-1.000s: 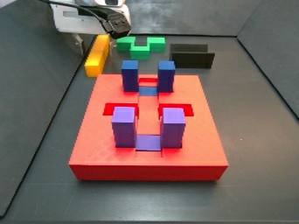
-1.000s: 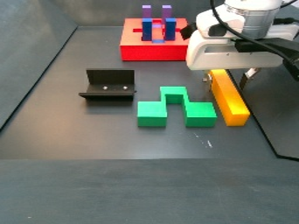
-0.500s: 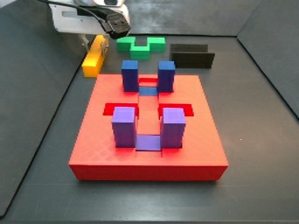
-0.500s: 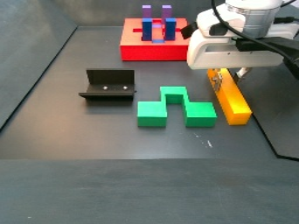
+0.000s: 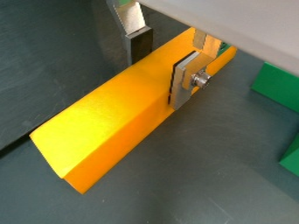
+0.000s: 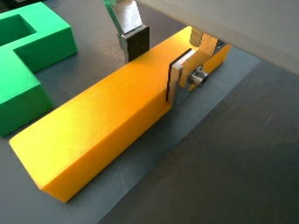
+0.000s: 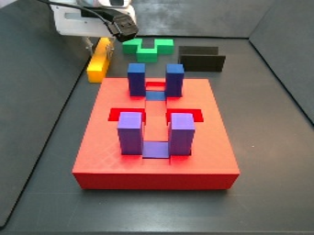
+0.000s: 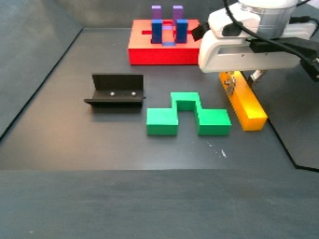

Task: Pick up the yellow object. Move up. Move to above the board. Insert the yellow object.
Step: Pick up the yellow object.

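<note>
The yellow object (image 8: 247,105), a long yellow-orange bar, lies flat on the dark floor beside the green block; it also shows in a side view (image 7: 101,57). My gripper (image 8: 242,77) is down over the bar's middle, also seen in a side view (image 7: 110,33). In both wrist views the gripper (image 5: 160,74) (image 6: 158,70) straddles the bar (image 5: 111,122) (image 6: 105,114). One finger plate (image 5: 184,77) lies against the bar's side. The other pad (image 5: 138,48) lies against the opposite side. The red board (image 7: 153,179) (image 8: 162,54) with purple and blue posts stands apart.
A green notched block (image 8: 187,115) (image 7: 150,46) lies next to the bar and shows in the wrist views (image 6: 30,52) (image 5: 278,87). The black fixture (image 8: 116,91) (image 7: 204,61) stands beyond it. Tray walls border the floor.
</note>
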Available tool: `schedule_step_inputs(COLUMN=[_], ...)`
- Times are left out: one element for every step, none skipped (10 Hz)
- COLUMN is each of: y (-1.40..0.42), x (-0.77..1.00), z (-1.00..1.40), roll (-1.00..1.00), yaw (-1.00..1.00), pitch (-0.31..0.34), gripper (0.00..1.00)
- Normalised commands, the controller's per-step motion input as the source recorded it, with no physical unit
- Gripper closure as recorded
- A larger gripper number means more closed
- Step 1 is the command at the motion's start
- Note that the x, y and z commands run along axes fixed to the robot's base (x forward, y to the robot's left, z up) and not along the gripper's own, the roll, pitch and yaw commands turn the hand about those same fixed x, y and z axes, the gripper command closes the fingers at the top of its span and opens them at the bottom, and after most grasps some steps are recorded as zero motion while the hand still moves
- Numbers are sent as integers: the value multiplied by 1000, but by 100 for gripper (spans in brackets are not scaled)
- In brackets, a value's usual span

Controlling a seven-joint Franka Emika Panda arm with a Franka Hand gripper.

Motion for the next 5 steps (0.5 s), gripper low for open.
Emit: schedule_step_inputs(y=[0,0,0,0,0], x=[0,0,0,0,0], z=[0,0,0,0,0], roll=[0,0,0,0,0], yaw=[0,0,0,0,0], pitch=[0,0,0,0,0], gripper=[100,100,100,100,100])
